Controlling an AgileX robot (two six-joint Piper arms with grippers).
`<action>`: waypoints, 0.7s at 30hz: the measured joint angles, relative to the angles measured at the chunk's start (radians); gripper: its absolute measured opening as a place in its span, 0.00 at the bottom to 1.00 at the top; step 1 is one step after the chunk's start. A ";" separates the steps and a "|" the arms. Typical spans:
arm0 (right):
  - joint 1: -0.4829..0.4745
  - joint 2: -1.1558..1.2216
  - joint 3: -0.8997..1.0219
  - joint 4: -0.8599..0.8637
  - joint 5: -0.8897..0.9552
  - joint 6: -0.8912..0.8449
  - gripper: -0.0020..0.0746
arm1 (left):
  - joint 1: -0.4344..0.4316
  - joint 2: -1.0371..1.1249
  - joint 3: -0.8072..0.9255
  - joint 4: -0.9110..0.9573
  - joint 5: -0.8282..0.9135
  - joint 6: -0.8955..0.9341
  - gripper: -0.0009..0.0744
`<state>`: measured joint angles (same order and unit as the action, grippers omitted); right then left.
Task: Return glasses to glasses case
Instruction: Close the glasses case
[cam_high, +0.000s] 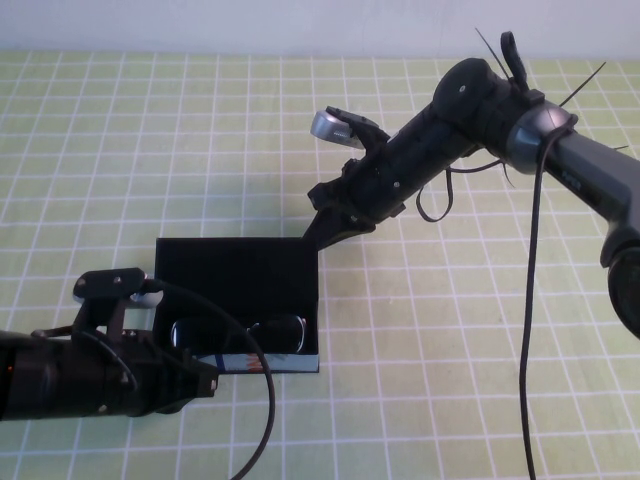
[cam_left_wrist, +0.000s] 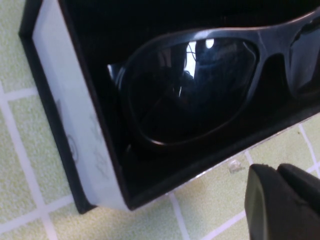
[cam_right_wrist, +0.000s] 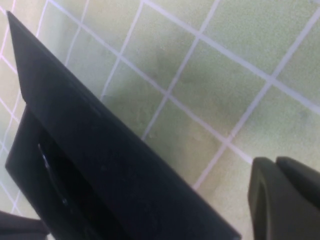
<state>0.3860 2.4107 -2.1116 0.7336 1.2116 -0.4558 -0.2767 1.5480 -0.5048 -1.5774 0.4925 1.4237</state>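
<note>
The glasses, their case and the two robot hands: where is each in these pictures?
glasses (cam_high: 240, 333): high view, frame's bridge.
glasses case (cam_high: 235, 265): high view, raised lid.
left gripper (cam_high: 205, 380): high view, tip beside the case's front.
right gripper (cam_high: 325, 222): high view, tip at the lid's far corner.

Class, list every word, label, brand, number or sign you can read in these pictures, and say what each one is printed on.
No text can be read.
Glasses case: white, blue and orange print on its front edge, too small to read.
Same case, left wrist view: faint marks on its white side, too blurred to read.
Glasses, lying in the case: no lettering visible.
Left end effector, at the case's front left corner: no label.
Right end effector, at the raised lid's far right corner: no label.
</note>
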 joint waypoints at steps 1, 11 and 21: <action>0.000 -0.005 0.004 -0.004 0.000 0.000 0.01 | 0.000 0.000 0.000 0.000 0.000 0.000 0.01; 0.016 -0.102 0.093 -0.004 0.000 -0.044 0.01 | 0.000 0.000 -0.001 0.000 0.000 0.002 0.01; 0.035 -0.192 0.244 -0.004 0.000 -0.091 0.01 | 0.000 0.000 -0.001 0.000 0.000 0.002 0.01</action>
<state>0.4215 2.2188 -1.8672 0.7297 1.2116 -0.5464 -0.2767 1.5480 -0.5054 -1.5774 0.4925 1.4260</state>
